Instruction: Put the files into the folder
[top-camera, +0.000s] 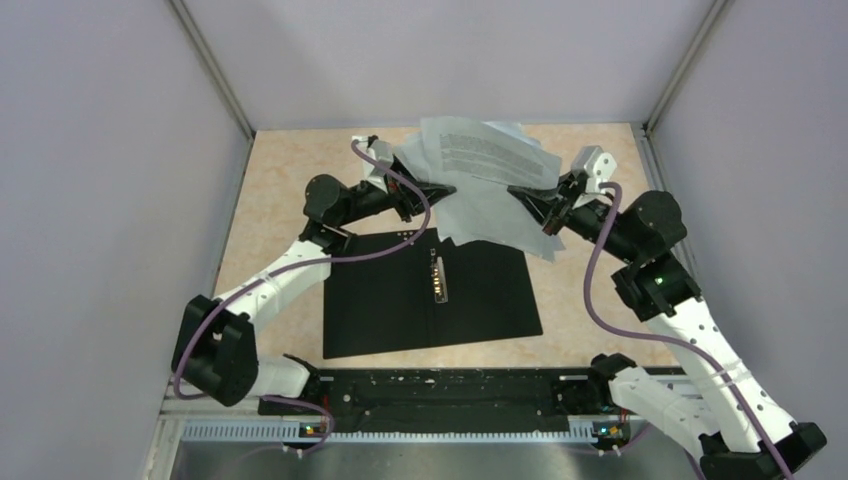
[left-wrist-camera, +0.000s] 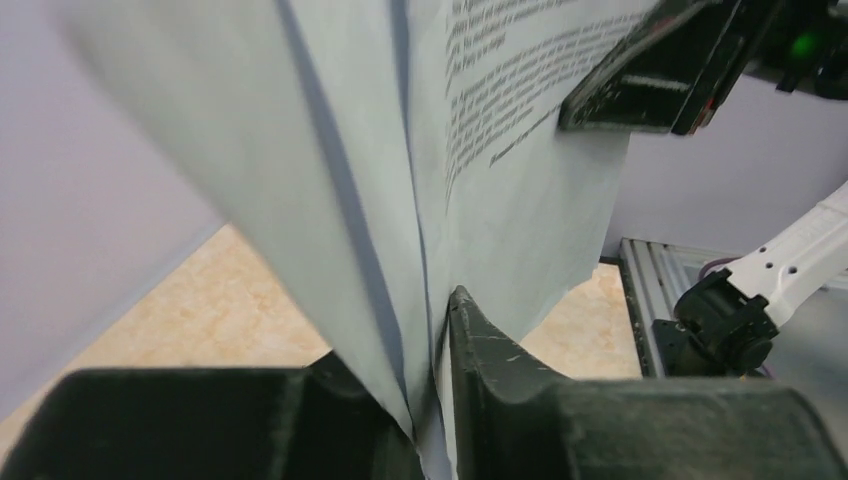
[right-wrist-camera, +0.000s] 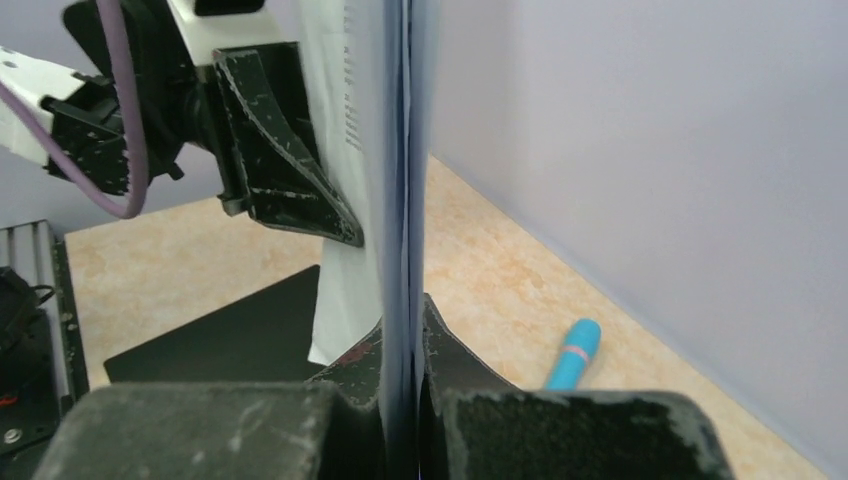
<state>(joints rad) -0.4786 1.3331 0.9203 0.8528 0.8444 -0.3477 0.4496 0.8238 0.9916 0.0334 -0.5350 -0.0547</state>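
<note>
The files (top-camera: 487, 158), a thin stack of white printed sheets, hang in the air above the far half of the table, held from both sides. My left gripper (top-camera: 415, 197) is shut on their left edge; in the left wrist view the sheets (left-wrist-camera: 350, 150) run down between its jaws (left-wrist-camera: 400, 325). At the right edge my right gripper (top-camera: 545, 207) is shut on the files, which stand edge-on (right-wrist-camera: 395, 150) in its pinch (right-wrist-camera: 403, 315). The folder (top-camera: 400, 300) lies open and flat below, black inside, with a metal spine clip (top-camera: 438, 277).
A blue pen-like stick (right-wrist-camera: 575, 355) lies on the beige tabletop near the back wall. Grey walls close in the left, back and right sides. A black rail (top-camera: 440, 395) with the arm bases runs along the near edge.
</note>
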